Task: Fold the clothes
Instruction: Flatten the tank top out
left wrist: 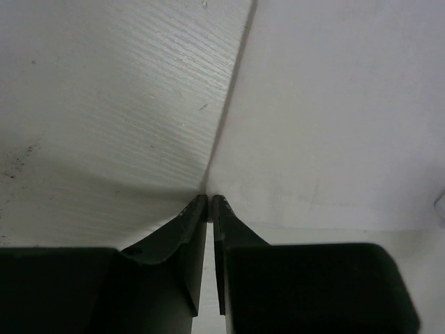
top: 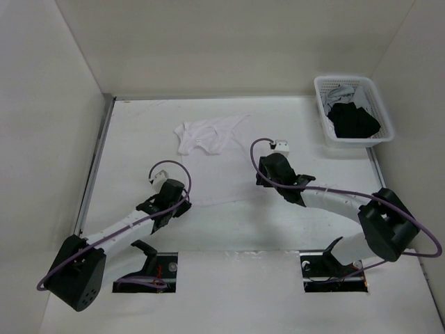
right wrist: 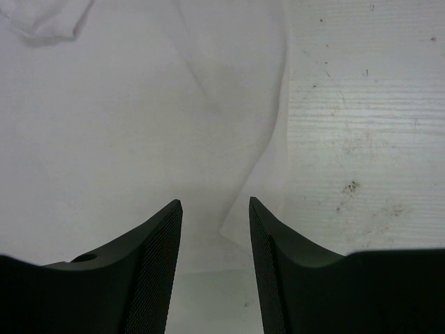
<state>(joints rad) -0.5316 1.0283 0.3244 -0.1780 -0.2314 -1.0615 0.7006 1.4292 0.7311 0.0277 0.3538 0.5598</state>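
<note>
Clothes (top: 208, 136) are laid mid-table, with the strap end bunched toward the back wall and the body spread flat toward the arms.

Left claw (left wrist: 210, 202) is pinched almost together on the cloth's left edge. Wood-grain table (top: 139, 139) is seen just left of that edge.

Right claw (right wrist: 215, 205) is held apart above the cloth's right edge, which lies below the gap. Scuffed table is seen to its right.

Room to move:
- The table is boxed in by walls on the left, back and right.
- A metal rail (top: 94, 167) is run along the left edge.
- A wide strip of table is seen between the garment and that rail, and a narrower one behind the garment.

Basket (top: 358, 141), white lattice, is set in the far right corner, well apart from the clothes. A black garment (top: 353, 120) is held in it, with a pale crumpled piece (top: 341, 92) behind.
</note>
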